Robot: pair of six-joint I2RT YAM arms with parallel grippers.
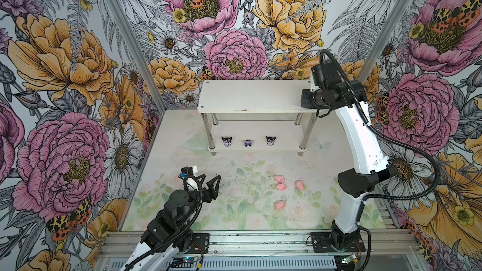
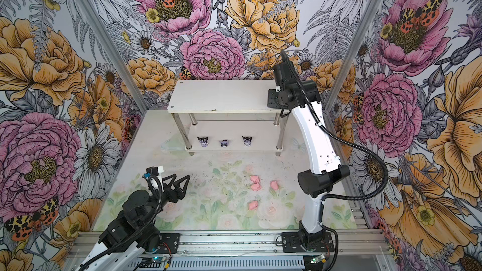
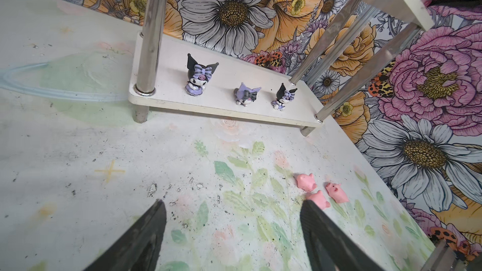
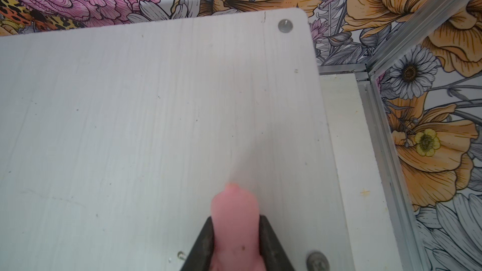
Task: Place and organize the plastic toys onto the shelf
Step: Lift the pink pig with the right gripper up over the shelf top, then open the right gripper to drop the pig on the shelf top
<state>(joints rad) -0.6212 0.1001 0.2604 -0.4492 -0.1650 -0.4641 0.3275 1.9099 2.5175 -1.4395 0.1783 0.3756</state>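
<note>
The white two-tier shelf (image 1: pixel 250 97) (image 2: pixel 221 95) stands at the back of the table. Three black-and-lavender figures (image 1: pixel 247 143) (image 3: pixel 246 95) stand in a row on its lower tier. Several pink pigs (image 1: pixel 281 186) (image 2: pixel 255 186) (image 3: pixel 336 191) lie on the table in front of it. My right gripper (image 4: pixel 236 218) is shut on another pink pig (image 4: pixel 234 202) over the right end of the top tier (image 4: pixel 130 113). Whether the pig touches the board I cannot tell. In both top views the right wrist (image 1: pixel 326 95) hides those fingers. My left gripper (image 1: pixel 211 178) (image 3: pixel 231 203) hangs open and empty over the table's front left.
Floral walls close in the table at the back and sides, with aluminium posts (image 1: pixel 125 32) at the corners. A metal rail (image 1: pixel 260 241) carrying both arm bases runs along the front edge. The shelf's metal posts (image 3: pixel 151 35) stand at its corners.
</note>
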